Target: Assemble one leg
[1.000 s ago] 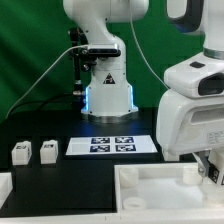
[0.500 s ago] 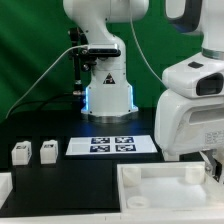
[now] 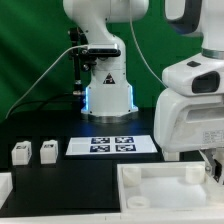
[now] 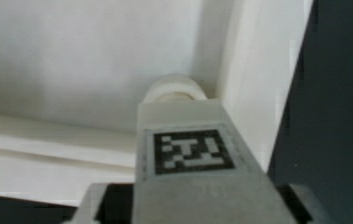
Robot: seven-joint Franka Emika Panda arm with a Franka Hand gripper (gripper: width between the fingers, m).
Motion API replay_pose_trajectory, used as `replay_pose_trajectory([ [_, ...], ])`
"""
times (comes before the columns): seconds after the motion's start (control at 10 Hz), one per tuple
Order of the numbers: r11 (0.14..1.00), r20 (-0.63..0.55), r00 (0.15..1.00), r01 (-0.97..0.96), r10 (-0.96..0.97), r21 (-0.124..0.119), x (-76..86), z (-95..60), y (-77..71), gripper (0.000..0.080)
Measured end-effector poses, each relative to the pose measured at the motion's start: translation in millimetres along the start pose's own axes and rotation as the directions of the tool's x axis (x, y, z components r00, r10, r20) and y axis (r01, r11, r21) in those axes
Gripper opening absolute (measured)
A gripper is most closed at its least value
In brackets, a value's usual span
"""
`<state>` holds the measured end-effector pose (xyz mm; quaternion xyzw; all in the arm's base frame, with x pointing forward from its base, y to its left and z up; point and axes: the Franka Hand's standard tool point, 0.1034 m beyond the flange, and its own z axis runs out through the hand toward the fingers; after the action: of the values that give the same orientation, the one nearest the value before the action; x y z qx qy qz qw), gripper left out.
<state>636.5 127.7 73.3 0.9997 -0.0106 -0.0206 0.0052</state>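
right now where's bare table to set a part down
Bare black table lies between the two small white blocks, the marker board and the large white part. The exterior view's right is crowded by the arm.

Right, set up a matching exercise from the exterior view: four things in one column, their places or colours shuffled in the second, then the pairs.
Column one
1. marker board
2. two small tagged blocks
3. white walled piece
4. backdrop

Column two
A. at the front, the exterior view's lower right
B. green, at the back of the scene
C. on the black table, the exterior view's left
D. middle of the table, in front of the robot base

Pairs: 1-D, 2-C, 3-A, 4-B.
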Motion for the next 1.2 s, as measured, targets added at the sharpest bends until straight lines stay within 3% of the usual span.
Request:
replay_pose_trajectory([
  [0.1, 0.974, -0.008, 0.974, -0.227, 0.228, 0.008, 1.7, 0.3, 2.4, 0.0297],
  [0.2, 0.922, -0.031, 0.922, -0.384, 0.386, 0.045, 5.1, -0.2, 5.5, 0.0297],
  [0.3, 0.847, -0.022, 0.850, -0.521, 0.526, 0.105, 4.8, -0.5, 10.5, 0.0297],
  [0.4, 0.802, -0.007, 0.806, -0.587, 0.591, 0.114, 3.6, -1.1, 10.7, 0.0297],
  [0.7, 0.560, 0.025, 0.565, -0.822, 0.825, 0.105, 3.3, -0.7, 13.5, 0.0297],
  [0.8, 0.401, 0.059, 0.408, -0.910, 0.911, 0.106, 2.2, 0.2, 14.6, 0.0297],
  [0.9, 0.137, 0.108, 0.146, -0.986, 0.983, 0.095, 0.0, 1.2, 11.6, 0.0297],
  [1.0, -0.139, 0.161, -0.119, -0.983, 0.980, 0.121, -2.6, 1.9, 6.8, 0.0297],
  [1.1, -0.143, 0.164, -0.125, -0.984, 0.979, 0.106, -4.9, 3.8, 4.5, 0.0297],
  [1.2, -0.133, 0.163, -0.115, -0.985, 0.980, 0.106, -5.1, 4.0, 4.7, 0.0490],
])
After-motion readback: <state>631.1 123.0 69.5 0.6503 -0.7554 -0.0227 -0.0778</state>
